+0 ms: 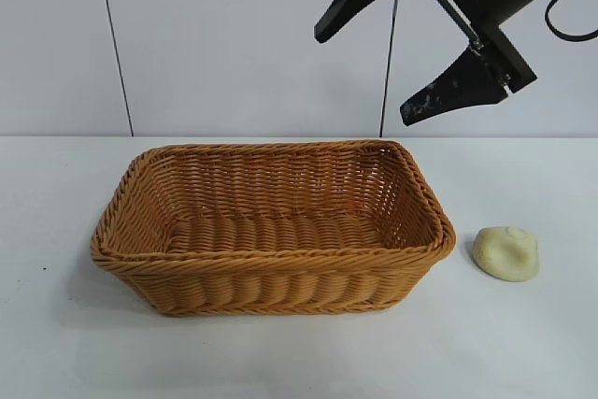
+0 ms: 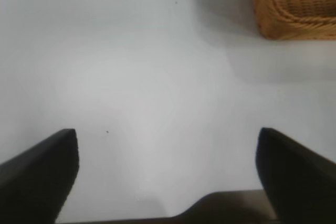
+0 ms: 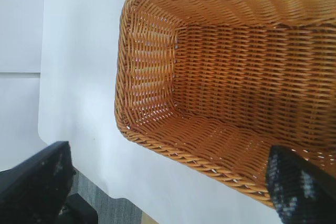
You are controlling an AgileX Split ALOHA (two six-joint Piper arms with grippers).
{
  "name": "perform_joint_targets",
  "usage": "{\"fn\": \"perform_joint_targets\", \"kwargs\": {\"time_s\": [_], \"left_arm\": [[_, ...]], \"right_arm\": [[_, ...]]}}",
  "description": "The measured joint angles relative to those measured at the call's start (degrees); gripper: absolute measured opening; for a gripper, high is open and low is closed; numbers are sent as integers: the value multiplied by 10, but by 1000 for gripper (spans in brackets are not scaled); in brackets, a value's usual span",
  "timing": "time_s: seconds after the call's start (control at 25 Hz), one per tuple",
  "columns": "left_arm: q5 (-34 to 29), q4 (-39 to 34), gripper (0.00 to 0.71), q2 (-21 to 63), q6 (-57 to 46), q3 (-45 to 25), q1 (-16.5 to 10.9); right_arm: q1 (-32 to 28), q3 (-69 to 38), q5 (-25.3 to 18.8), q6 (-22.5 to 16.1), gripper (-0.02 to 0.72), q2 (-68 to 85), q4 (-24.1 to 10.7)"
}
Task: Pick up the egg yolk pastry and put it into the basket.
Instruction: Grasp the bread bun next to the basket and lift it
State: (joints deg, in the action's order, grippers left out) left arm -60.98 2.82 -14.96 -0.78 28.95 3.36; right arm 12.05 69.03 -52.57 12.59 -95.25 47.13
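Exterior view: large orange-tan woven wicker basket [image 1: 271, 226] sits mid white worktop [image 1: 523, 343]. Small pale cream-yellow dome-shaped egg yolk pastry [image 1: 506, 253] lies on worktop just beside basket's right end, apart from it. Black right end effector [image 1: 369, 67] hangs high above basket's right end, fingers spread wide, holding nothing.

Left wrist view: left end effector [image 2: 168, 150] wide, over bare worktop; basket corner [image 2: 294, 9] off to one side.

Right wrist view: right end effector [image 3: 170, 179] fingers wide apart, basket interior [image 3: 236, 93] beneath.

We see the right gripper [image 1: 364, 63] cut off by the exterior view's edge at 1 o'clock. Each wrist view crops the basket [image 2: 294, 3]; the left wrist view crops both fingers [image 2: 42, 177].
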Motion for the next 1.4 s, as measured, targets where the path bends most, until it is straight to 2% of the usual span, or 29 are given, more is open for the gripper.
{"fn": "perform_joint_targets", "kwargs": {"time_s": [0.28, 0.36, 0.44, 0.52, 0.68, 0.76, 0.84, 0.88, 1.0, 1.24, 1.4], "left_arm": [[1, 0, 675, 142, 0, -1, 0], [1, 0, 675, 151, 0, -1, 0], [1, 0, 675, 152, 0, -1, 0], [1, 0, 675, 153, 0, -1, 0], [1, 0, 675, 153, 0, -1, 0], [1, 0, 675, 153, 0, -1, 0], [1, 0, 675, 153, 0, -1, 0], [1, 0, 675, 153, 0, -1, 0], [1, 0, 675, 153, 0, -1, 0], [1, 0, 675, 153, 0, -1, 0], [1, 0, 675, 153, 0, -1, 0]], "right_arm": [[0, 0, -13, 2, 694, 0, -13], [0, 4, -25, 1, 694, 0, -32], [0, 17, -40, -8, 694, 0, -68], [0, 41, -59, -31, 694, 0, -131], [0, 88, -124, -103, 694, 0, -289], [0, 98, -154, -129, 694, 1, -355], [0, 100, -165, -145, 694, 1, -411], [0, 100, -165, -151, 694, 1, -427], [-20, 100, -157, -155, 694, 1, -433], [-86, 102, -148, -158, 694, -9, -421], [-98, 102, -142, -157, 694, -29, -404]]}}
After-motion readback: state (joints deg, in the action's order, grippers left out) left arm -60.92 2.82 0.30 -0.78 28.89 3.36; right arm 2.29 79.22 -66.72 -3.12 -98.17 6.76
